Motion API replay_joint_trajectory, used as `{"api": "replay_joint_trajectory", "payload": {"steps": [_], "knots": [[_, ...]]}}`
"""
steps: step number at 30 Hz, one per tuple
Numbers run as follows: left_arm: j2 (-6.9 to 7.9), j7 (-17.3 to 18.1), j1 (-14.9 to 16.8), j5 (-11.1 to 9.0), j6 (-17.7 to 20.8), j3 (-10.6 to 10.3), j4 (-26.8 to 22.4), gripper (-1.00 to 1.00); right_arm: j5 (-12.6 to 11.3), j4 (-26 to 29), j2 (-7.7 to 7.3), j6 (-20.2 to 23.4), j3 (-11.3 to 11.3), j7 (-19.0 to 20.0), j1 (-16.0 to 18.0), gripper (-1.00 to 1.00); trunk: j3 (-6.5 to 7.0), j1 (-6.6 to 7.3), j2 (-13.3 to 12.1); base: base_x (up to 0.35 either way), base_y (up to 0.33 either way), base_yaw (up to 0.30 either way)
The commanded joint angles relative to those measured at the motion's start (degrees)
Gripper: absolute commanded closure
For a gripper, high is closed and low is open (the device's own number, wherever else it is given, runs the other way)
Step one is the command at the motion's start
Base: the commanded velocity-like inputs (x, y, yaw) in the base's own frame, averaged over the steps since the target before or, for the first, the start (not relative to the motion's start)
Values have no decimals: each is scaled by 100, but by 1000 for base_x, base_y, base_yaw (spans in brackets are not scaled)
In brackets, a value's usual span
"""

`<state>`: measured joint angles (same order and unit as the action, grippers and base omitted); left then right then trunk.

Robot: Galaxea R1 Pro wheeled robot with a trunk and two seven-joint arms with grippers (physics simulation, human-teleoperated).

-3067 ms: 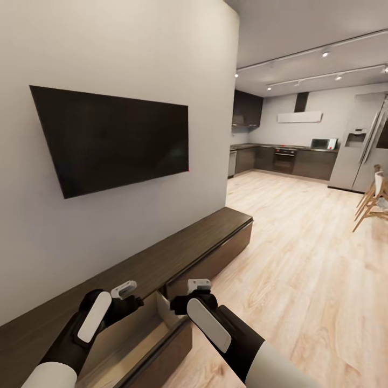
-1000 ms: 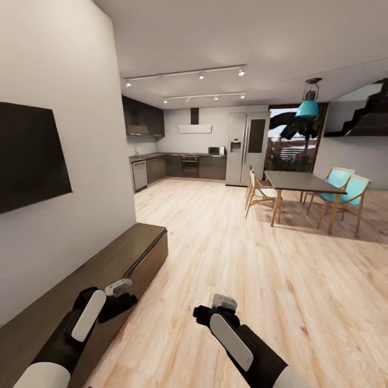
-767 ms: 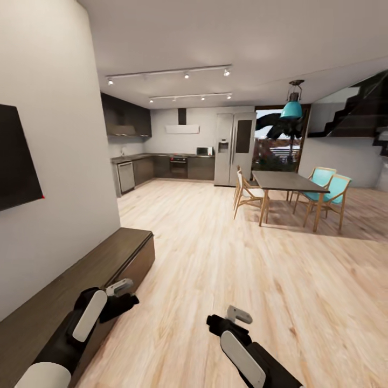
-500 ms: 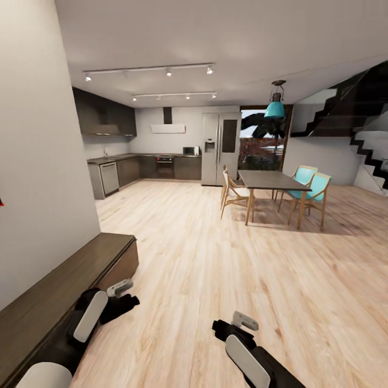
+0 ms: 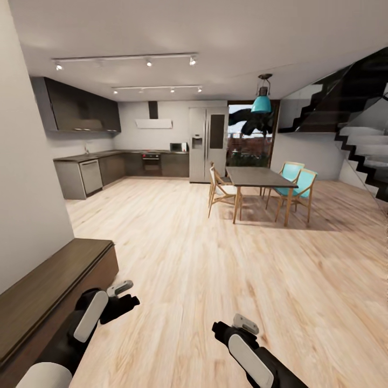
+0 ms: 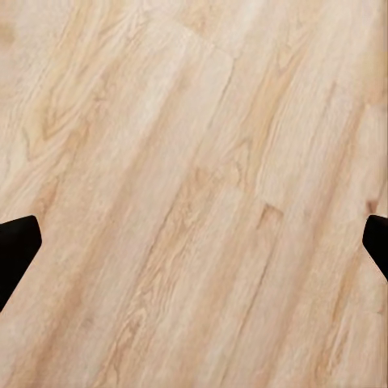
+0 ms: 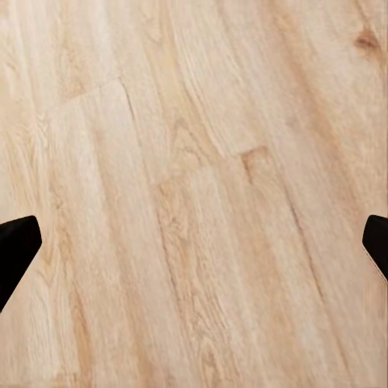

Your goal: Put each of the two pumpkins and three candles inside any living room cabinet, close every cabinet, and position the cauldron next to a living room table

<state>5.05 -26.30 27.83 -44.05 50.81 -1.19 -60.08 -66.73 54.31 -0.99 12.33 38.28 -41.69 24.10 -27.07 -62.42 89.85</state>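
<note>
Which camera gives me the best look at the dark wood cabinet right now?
The head view: the cabinet runs along the wall at lower left, showing its flat top and end panel beside the left gripper. Both wrist views look down at the wooden floor, with open fingertips at the edges, so they add nothing about the cabinet.

No readable text, labels or numbers anywhere

Open wood floor ahead; cabinet flanks left; dining table far.
</note>
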Motion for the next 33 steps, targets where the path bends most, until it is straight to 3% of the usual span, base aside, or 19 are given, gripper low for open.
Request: {"api": "replay_joint_trajectory", "payload": {"steps": [1, 13, 17, 23, 33], "knots": [[5, -59, 4, -59, 8, -13, -9, -100, -15, 6, -6, 23, 20, -33, 7, -100, -17, -3, 4, 327, -100, -66], [0, -60, 4, -51, 7, -20, -4, -100, 41, 8, -15, 4, 68, -41, -52, -100, -95, -3, 4, 337, -75, -23], [-4, -60, 4, -43, 4, -21, -5, -100, 204, 2, -15, -4, 82, -26, -107, -100, -96, -3, 4, 338, -77, 0], [-4, -60, 4, -43, 1, -21, -5, -100, 228, 9, -8, -9, 59, 169, -115, -100, -96, -3, 4, 338, -83, -4], [-4, -60, 4, -43, 4, -21, -6, -100, 215, 10, -6, -11, 39, 236, -116, -100, -96, -3, 4, 338, -85, -236]]}}
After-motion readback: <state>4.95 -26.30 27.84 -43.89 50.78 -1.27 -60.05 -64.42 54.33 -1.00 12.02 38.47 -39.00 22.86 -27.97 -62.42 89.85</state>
